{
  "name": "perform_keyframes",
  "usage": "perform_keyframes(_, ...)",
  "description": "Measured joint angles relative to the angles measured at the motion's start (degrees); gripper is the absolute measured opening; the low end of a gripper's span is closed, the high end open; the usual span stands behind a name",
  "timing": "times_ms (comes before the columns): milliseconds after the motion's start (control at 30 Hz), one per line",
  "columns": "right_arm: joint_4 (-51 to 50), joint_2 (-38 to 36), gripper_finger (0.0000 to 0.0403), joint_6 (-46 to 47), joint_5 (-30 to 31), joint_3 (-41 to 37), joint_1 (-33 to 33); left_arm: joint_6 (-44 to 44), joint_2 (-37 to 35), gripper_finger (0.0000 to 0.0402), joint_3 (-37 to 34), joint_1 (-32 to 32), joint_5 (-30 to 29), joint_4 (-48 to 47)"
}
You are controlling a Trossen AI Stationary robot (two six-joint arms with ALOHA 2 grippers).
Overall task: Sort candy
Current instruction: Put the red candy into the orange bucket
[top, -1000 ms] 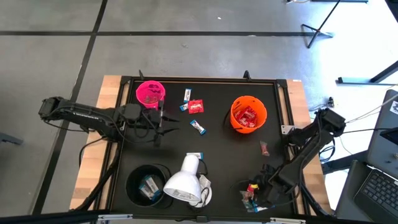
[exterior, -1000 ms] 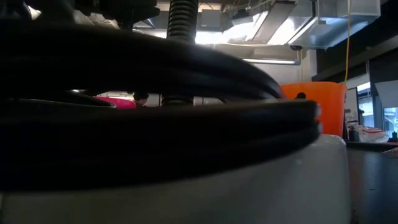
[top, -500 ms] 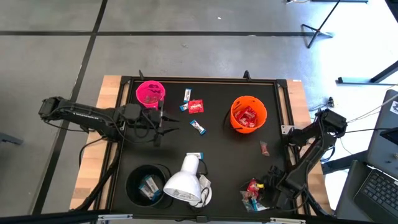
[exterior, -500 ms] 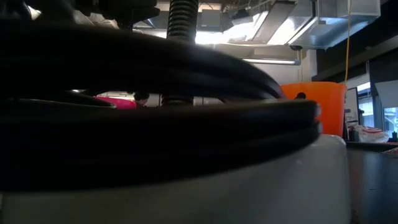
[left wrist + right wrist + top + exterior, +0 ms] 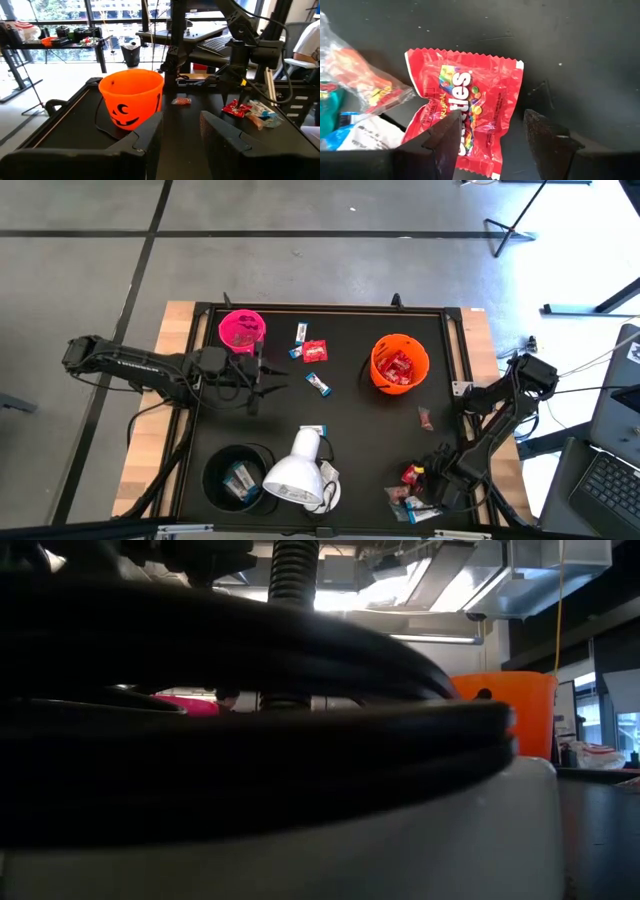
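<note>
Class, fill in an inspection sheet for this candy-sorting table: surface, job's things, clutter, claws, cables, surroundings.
Surface: black mat on a wooden table.
Job's things: red Skittles packet by a candy pile; loose candies mid-table; orange cup holds red packets; pink cup; black cup.
Clutter: white lamp head.
Claws: right claw open over the packet; left claw open, empty, near the pink cup.
Cables: dark cable fills the low view.
Surroundings: laptop, tripod legs.
</note>
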Motion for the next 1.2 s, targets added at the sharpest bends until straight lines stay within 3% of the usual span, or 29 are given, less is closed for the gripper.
perform_keyframes(633,-3.3,0.1,0.0208,-0.1,-0.2,-0.1,0.0,-1.9,0.0,0.0122,0.0,0.0,-0.3,0.0)
perform_keyframes(1200,-3.7,-0.9,0.0027,-3.1,-0.8,-0.1,0.0,-2.0,0.0,0.0122,0.0,0.0,-0.4,0.0)
